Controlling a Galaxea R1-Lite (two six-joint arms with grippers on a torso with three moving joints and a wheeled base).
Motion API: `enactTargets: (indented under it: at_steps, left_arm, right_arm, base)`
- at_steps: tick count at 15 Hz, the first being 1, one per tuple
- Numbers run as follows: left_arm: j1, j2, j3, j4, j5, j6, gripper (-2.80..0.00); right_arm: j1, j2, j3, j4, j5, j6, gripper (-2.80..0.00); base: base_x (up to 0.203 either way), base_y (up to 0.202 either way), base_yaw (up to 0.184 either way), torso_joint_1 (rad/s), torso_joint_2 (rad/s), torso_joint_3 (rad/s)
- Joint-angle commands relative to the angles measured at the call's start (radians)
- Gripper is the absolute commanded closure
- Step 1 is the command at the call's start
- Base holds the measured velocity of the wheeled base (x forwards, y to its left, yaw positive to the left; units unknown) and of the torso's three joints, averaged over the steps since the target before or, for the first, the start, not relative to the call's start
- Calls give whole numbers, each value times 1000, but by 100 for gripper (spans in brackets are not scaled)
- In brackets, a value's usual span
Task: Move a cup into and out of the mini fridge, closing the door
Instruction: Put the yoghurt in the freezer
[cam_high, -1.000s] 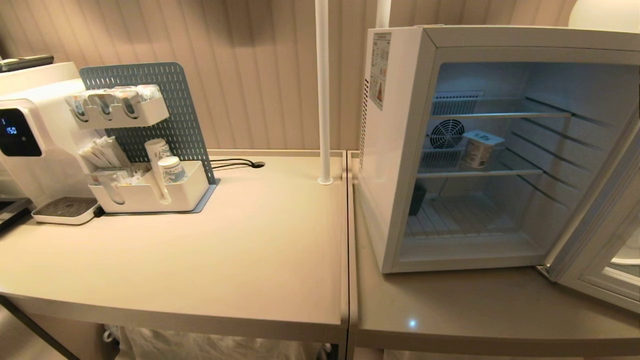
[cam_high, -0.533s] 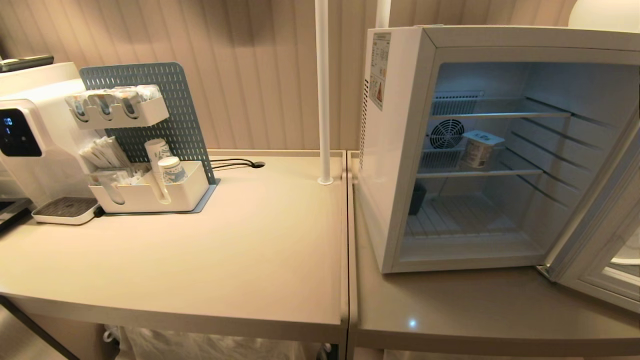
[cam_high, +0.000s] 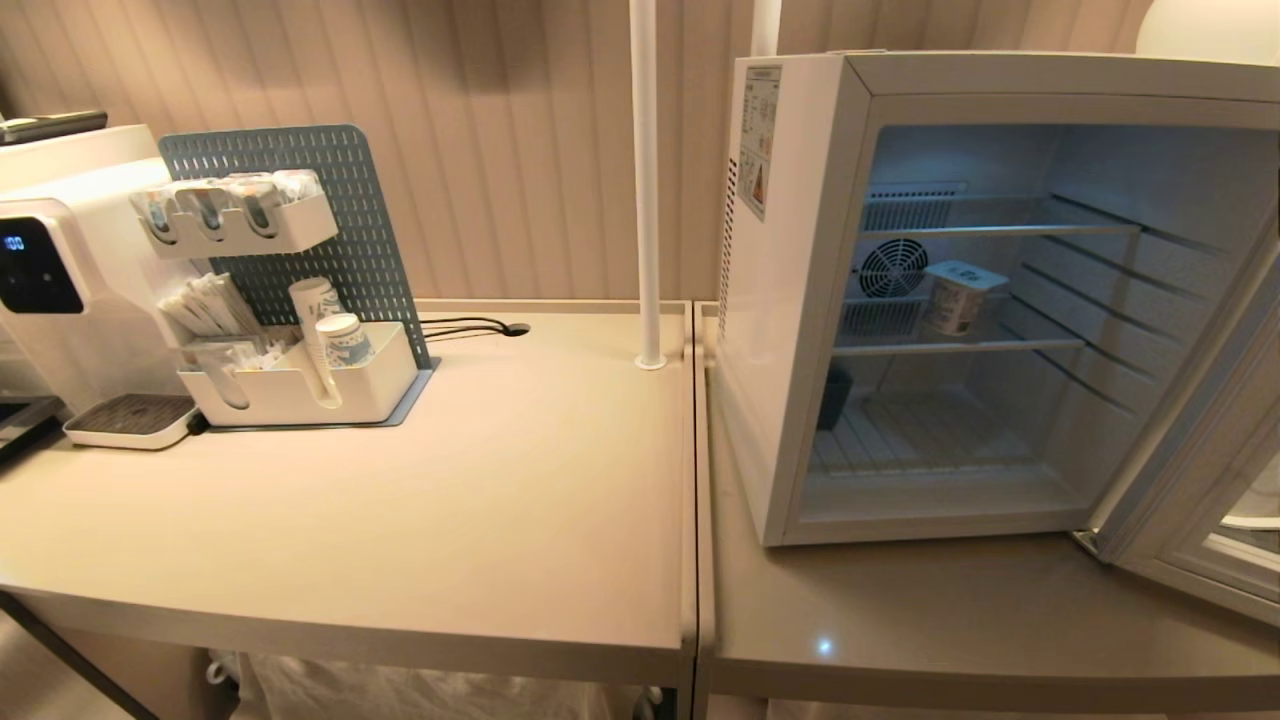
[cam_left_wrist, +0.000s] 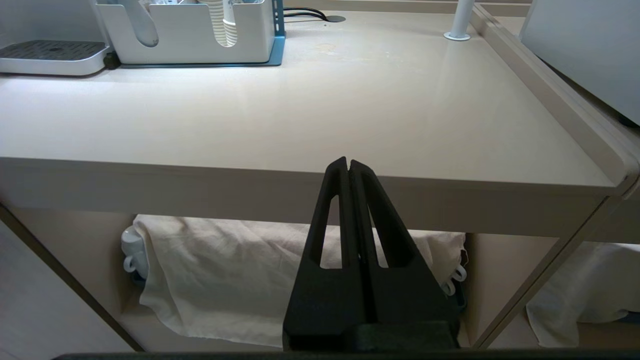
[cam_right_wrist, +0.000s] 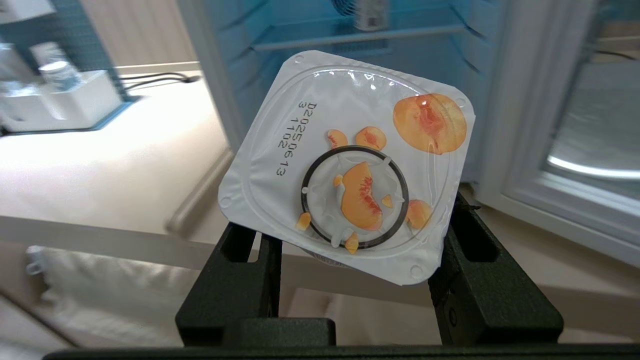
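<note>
My right gripper (cam_right_wrist: 352, 220) is shut on a cup (cam_right_wrist: 345, 160) with a white foil lid printed with peach slices, held in front of the open mini fridge (cam_right_wrist: 310, 35). In the head view the white mini fridge (cam_high: 790, 300) stands on the right counter. Its door (cam_high: 1200, 480) is swung wide open to the right. A second cup (cam_high: 960, 298) sits on the middle wire shelf. Neither arm shows in the head view. My left gripper (cam_left_wrist: 348, 162) is shut and empty, parked low before the table's front edge.
A white water machine (cam_high: 60, 300) and a blue pegboard organiser (cam_high: 300, 330) with paper cups stand at the left table's back. A white pole (cam_high: 646, 180) rises beside the fridge. A raised seam (cam_high: 700, 500) divides the two tabletops. White cloth (cam_left_wrist: 225, 270) hangs under the table.
</note>
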Motion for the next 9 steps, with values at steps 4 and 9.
enactTargets:
  at_steps: [4, 9]
  left_arm:
    - [0, 2, 0, 0, 0, 0, 0]
    - [0, 2, 0, 0, 0, 0, 0]
  right_arm:
    - [1, 495, -195, -6, 245, 13, 0]
    - [3, 949, -231, -283, 472, -49, 0]
  base:
    - [0, 0, 0, 0, 0, 0]
    - [0, 0, 0, 0, 0, 0]
